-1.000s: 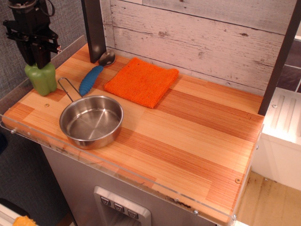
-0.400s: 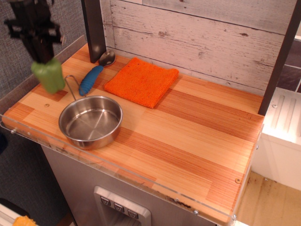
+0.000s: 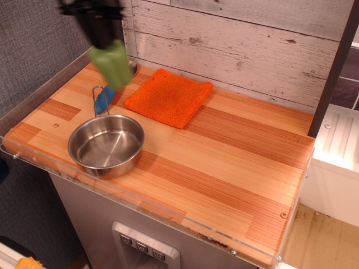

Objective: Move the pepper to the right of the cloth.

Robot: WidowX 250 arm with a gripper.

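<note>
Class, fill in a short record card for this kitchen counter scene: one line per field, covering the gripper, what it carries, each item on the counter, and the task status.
gripper: top left, motion-blurred, closed on the pepper
pepper: green, lifted off the counter, hanging over the spoon area
cloth: orange, folded flat near the back wall
pan: steel, empty, front left, handle pointing back
spoon: blue handle, lying between pan and cloth, partly hidden by the pepper
counter: wooden, bare surface to the right of the cloth
task status: pepper not yet right of the cloth

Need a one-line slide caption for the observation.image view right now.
Gripper carries the green pepper above the spoon, left of the orange cloth.
</note>
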